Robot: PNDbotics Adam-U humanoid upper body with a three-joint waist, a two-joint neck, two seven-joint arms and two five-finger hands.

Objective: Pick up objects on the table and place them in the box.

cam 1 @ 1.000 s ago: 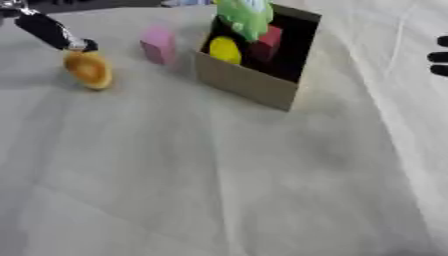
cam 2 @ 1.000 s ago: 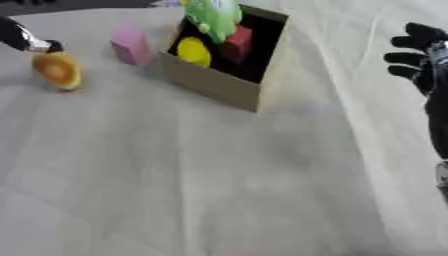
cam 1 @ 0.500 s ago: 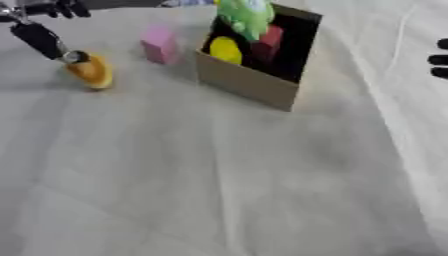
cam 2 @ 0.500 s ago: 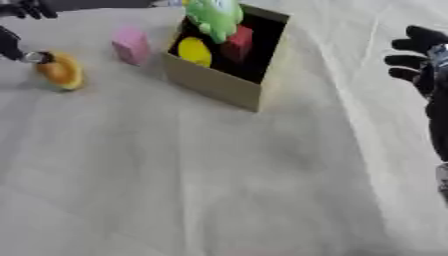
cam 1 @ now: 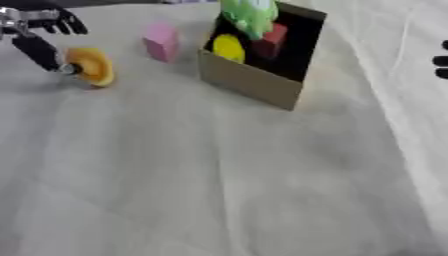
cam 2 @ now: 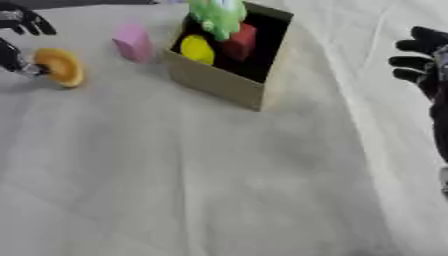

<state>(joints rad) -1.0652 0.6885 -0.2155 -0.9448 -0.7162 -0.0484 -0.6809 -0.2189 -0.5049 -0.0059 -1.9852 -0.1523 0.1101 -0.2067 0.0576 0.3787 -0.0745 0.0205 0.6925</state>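
Box far centre holds green, yellow, red things. Your left hand touches the orange disc, fingers spread; pink block between. Right hand relaxed.

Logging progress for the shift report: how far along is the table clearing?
Done: a green object, a yellow one and a red block sit in the box. In hand: the left hand touches the orange object with one finger; no grasp visible. Left: that orange object and the pink block on the cloth. The right hand idles at the right edge.
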